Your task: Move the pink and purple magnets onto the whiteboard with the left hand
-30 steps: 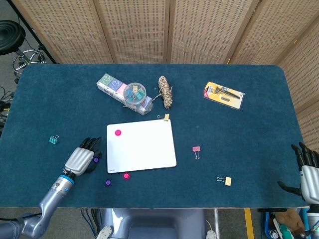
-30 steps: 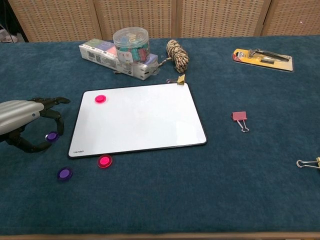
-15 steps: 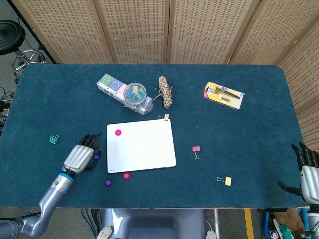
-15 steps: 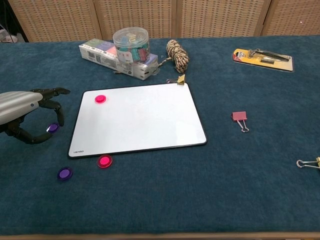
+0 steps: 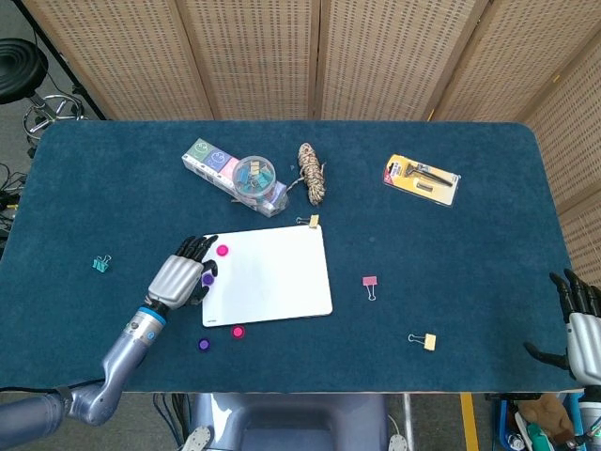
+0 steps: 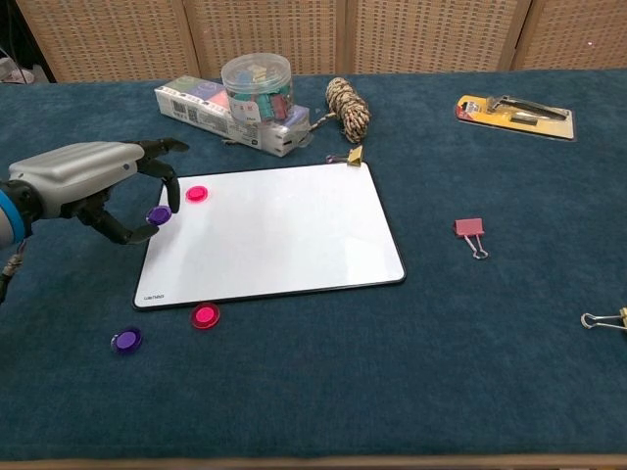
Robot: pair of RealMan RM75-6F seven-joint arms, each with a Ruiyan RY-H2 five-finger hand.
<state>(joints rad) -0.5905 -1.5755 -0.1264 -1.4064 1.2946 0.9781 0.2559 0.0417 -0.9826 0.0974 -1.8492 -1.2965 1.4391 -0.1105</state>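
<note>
Right now the robot's silver left hand (image 6: pixel 93 181) is holding a small round purple magnet (image 6: pixel 158 214) between its dark fingers (image 6: pixel 147 217). The magnet sits pinched at the fingertips, up off the blue cloth counter (image 6: pixel 490 333), right over the left edge of the flat white whiteboard with the black rim (image 6: pixel 284 230). From the head view the same magnet (image 5: pixel 207 278) looks to be just at that edge too.

One shiny pink round magnet (image 6: pixel 198 194) already lies on the board, near its top left corner. Two more are still on the counter: another pink round magnet (image 6: pixel 205 315) just below the bottom edge of the board, and a second purple round magnet (image 6: pixel 125 341) a bit further left of it.

So I think the step in hand is carrying this purple magnet to the board. Next, the hand needs to go a little more over the white part, come down, and let its fingers loose so the magnet stays there. It should keep away from the pink one on the board, so it does not knock it.

The right hand (image 5: pixel 579 324) is far off at the counter's right edge, holding nothing, with its fingers apart.
</note>
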